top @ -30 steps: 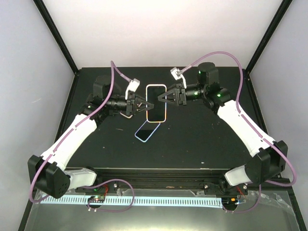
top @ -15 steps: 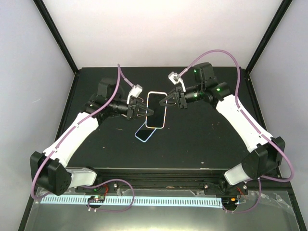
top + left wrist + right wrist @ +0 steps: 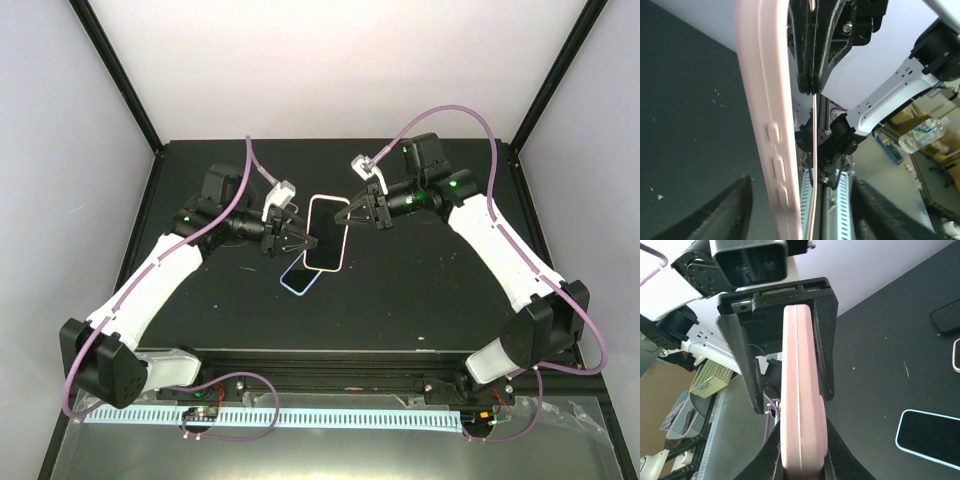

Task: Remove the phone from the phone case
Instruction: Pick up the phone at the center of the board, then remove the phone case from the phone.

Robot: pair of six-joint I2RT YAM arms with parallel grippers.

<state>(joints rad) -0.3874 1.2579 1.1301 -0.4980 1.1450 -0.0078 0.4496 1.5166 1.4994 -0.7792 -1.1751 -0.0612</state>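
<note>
Pink phone case [image 3: 799, 390] hangs pinched in the right gripper [image 3: 347, 213] while the left gripper [image 3: 298, 240] straddles it open; closing on the rim alone should free the phone [image 3: 324, 232].

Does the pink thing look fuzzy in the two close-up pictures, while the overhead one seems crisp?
Top external: evenly lit and sharp, pink phone case clear. Left wrist: the case sits very near the lens, but only the camera's own fingers blur clearly, while the case's buttons look sharper. Right wrist: case only slightly soft, table sharp.
</note>
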